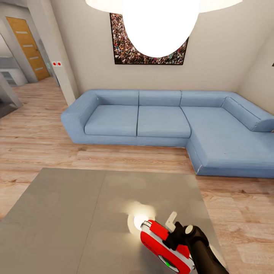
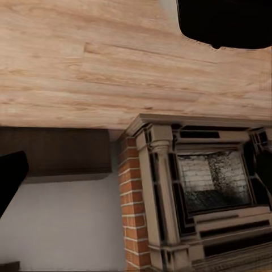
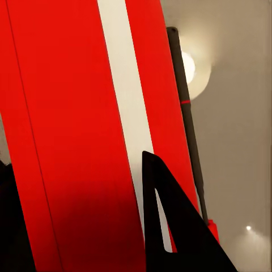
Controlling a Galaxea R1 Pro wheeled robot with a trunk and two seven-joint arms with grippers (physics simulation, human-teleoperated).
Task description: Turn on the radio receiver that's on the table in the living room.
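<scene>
The red radio receiver (image 1: 161, 243) with white trim is held up over the grey table (image 1: 76, 220), its green light facing me. My right gripper (image 1: 176, 233) grips the radio. In the right wrist view the red body with its white stripe (image 3: 122, 96) is very close, and the black antenna (image 3: 184, 107) runs along its edge. One black finger (image 3: 175, 226) lies on the stripe, the other sits apart at the frame's edge, with the radio held between them. My left gripper (image 2: 137, 175) hangs open, away from the table, over wood floor.
A blue L-shaped sofa (image 1: 160, 118) stands beyond the table, under a framed crowd picture (image 1: 148, 53). A bright lamp (image 1: 160, 23) hangs overhead. Wood floor surrounds the table. A wooden door (image 1: 30, 47) is at the far left. The left wrist view faces a brick fireplace (image 2: 198, 187).
</scene>
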